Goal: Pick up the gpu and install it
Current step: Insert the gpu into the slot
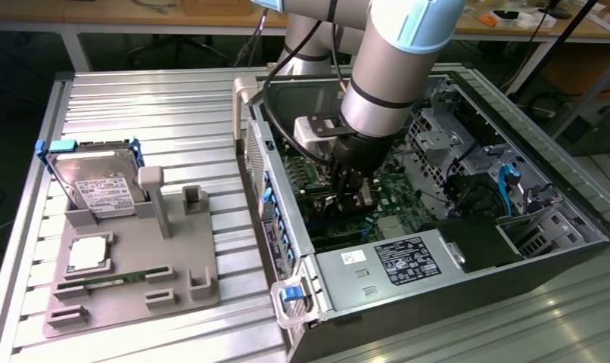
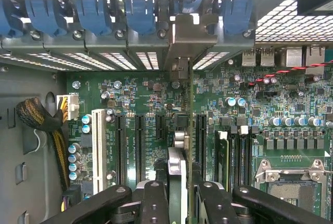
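Observation:
The gpu (image 2: pixel 178 174) stands edge-on between my two black fingers (image 2: pixel 155 203), so I see only its thin edge. Its silver end bracket (image 2: pixel 187 37) lies against the case's rear slot openings, under the blue clips. The card runs over the green motherboard (image 2: pixel 135 104), in line with the black expansion slots; I cannot tell how deep it sits. My gripper (image 2: pixel 179 206) is shut on the gpu. In the exterior view the gripper (image 1: pixel 347 195) reaches down into the open computer case (image 1: pixel 406 257), near the middle of the board.
On the exterior view's left a grey fixture (image 1: pixel 133 280) carries a silver hard drive in a blue frame (image 1: pixel 98 181) and a slim green memory stick (image 1: pixel 118 278). Case walls, the drive cage (image 1: pixel 441 144) and cables (image 2: pixel 44 120) hem in the gripper.

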Robot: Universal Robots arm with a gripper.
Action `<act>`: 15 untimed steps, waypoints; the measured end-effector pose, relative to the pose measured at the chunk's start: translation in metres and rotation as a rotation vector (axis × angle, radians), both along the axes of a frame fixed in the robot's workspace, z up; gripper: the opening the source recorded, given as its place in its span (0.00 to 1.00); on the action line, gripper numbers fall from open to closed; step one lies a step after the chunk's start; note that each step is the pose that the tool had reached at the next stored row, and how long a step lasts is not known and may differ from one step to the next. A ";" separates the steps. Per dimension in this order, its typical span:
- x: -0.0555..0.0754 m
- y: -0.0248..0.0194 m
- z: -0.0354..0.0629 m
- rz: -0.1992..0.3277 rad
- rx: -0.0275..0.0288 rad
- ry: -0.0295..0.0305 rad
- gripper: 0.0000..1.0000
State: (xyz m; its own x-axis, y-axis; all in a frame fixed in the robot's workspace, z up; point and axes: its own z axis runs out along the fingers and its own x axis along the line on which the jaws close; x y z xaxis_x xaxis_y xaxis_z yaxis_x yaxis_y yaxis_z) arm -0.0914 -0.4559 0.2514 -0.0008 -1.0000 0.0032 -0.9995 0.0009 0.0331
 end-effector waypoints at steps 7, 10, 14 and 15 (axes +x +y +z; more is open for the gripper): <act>0.000 0.0001 0.0001 0.000 -0.0001 0.0000 0.27; 0.000 0.0001 0.0001 0.006 -0.0001 0.0001 0.27; 0.000 0.0002 0.0001 0.010 -0.0001 0.0000 0.27; 0.000 0.0002 0.0001 0.010 -0.0002 0.0001 0.27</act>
State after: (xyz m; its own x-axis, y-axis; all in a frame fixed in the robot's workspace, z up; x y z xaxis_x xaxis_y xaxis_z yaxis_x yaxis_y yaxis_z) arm -0.0915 -0.4557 0.2515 0.0096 -0.9999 0.0035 -0.9994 -0.0095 0.0332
